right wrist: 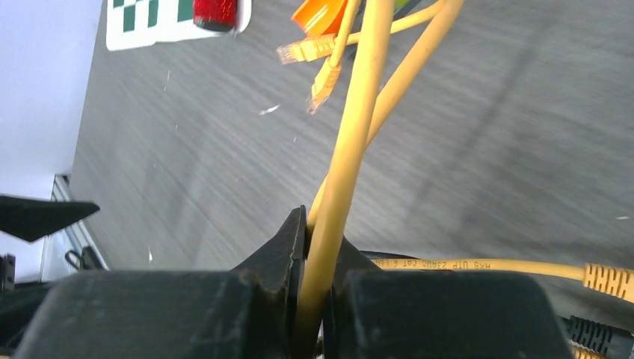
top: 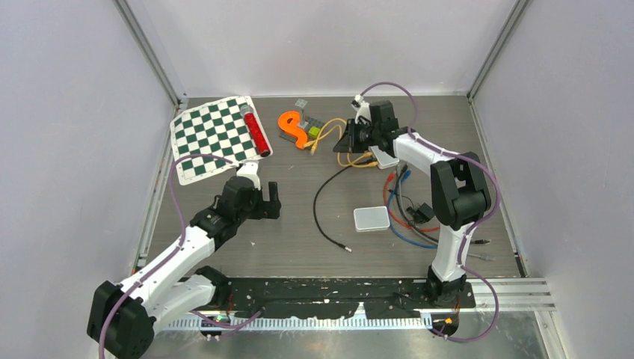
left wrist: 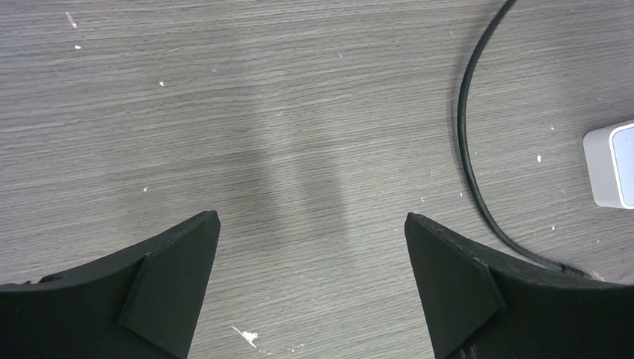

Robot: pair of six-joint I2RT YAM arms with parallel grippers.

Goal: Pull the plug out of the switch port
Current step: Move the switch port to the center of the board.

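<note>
My right gripper (right wrist: pixel 320 238) is shut on a yellow network cable (right wrist: pixel 351 134) that runs up between its jaws. In the top view this gripper (top: pixel 348 139) hangs at the back of the table, over the yellow cable's loops (top: pixel 351 158). A small white box (top: pixel 385 158) lies right under its wrist; I cannot tell whether it is the switch. Two loose yellow plugs (right wrist: pixel 303 49) dangle ahead, and a ribbed yellow plug boot (right wrist: pixel 607 278) shows at the lower right. No port shows. My left gripper (left wrist: pixel 310 224) stands open over bare table, also seen from the top camera (top: pixel 265 200).
A second white box (top: pixel 371 218) lies mid-table, with red, blue and black cables (top: pixel 407 217) to its right. A thin black cable (top: pixel 323 202) curves across the middle. A checkered mat (top: pixel 213 138) with a red cylinder (top: pixel 256 132) and an orange piece (top: pixel 293 127) lie at the back.
</note>
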